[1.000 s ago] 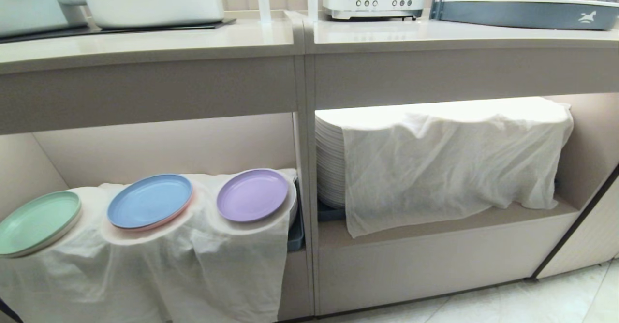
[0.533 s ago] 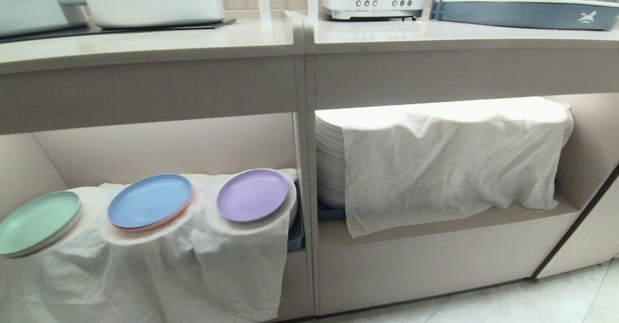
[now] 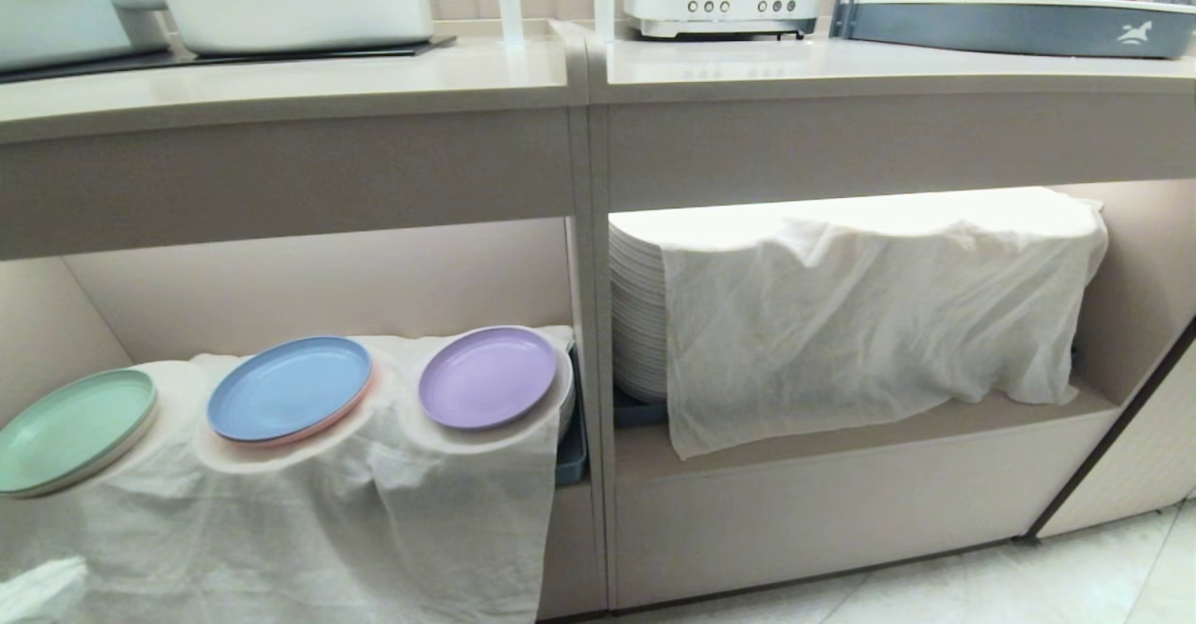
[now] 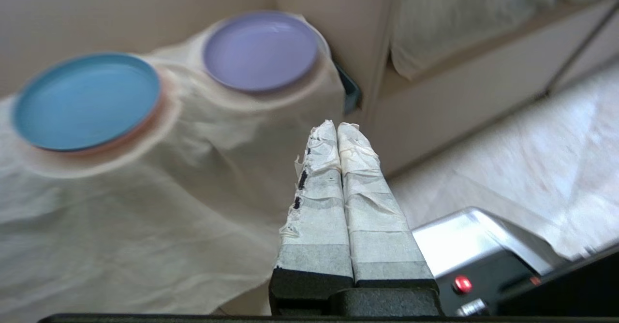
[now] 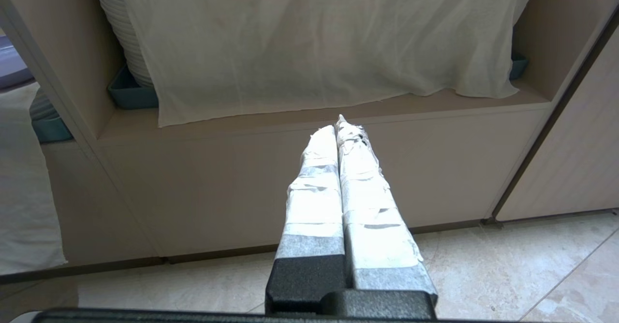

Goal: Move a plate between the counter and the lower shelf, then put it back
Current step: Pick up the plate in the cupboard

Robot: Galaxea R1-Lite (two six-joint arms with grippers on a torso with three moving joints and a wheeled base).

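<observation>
Beige shelf [image 3: 841, 437] under counter [image 3: 374, 73]; purple plate [image 3: 487, 376] on draped cloth [image 3: 420, 512]. Left gripper [image 4: 337, 127] pinched together, empty, near plate; gotta open wide, catch rim. Right gripper [image 5: 342, 125] together too, parked.

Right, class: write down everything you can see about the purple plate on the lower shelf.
The purple plate is round, shallow and matte lilac, seemingly plastic, with a low raised rim. It is empty and unmarked. It lies face up, tilted slightly forward, on a white cloth draped over something hidden in the lower shelf. It is the rightmost of three plates, beside the blue plate without touching it, near the upright divider. Only the cloth touches it.
</observation>
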